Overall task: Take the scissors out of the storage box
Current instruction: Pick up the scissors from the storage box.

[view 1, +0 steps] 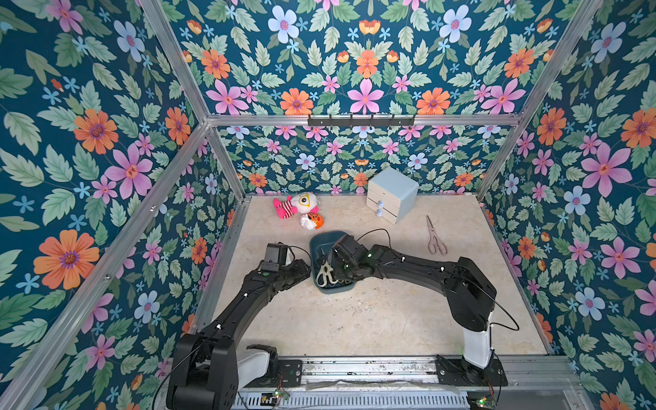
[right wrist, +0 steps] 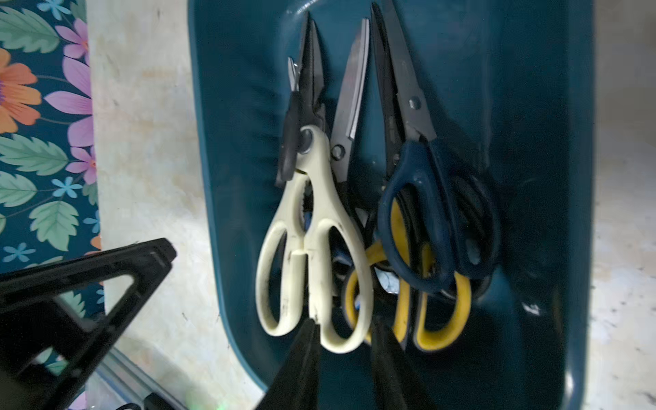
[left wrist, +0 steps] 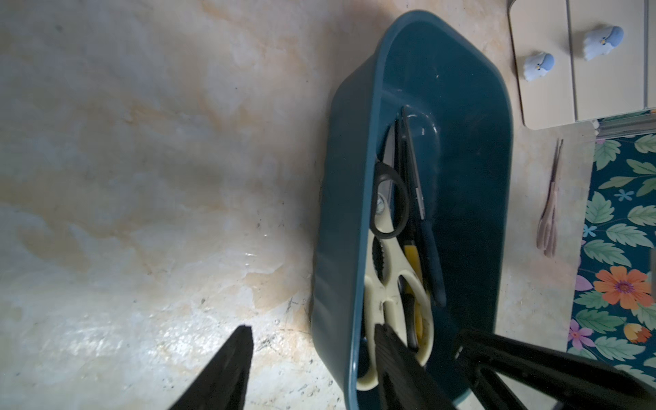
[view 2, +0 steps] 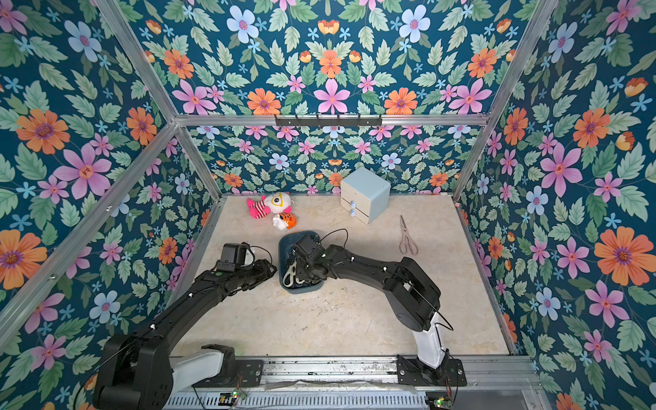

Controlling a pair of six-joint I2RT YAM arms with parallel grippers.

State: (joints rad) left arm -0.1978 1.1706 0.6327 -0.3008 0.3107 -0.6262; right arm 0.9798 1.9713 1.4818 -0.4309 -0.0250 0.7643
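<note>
Box [view 1: 321, 241] sat mid-table between the arms. Scissors [right wrist: 411, 106] were heaped inside, cream pair [right wrist: 319, 220] on top, blue and yellow handles beside it. A pink pair [view 1: 436, 238] lay out on the table [view 1: 355, 319]. Left gripper [left wrist: 314, 330] gaped astride the box wall. Right gripper [right wrist: 342, 340] bracketed a cream loop; through the blur I could not tell whether it was clamped.

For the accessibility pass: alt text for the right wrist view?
The right end effector straddles one handle loop of the cream scissors, which lie in the teal storage box. Blue-handled scissors overlap a yellow-handled pair beside them, blades all pointing one way.
</note>
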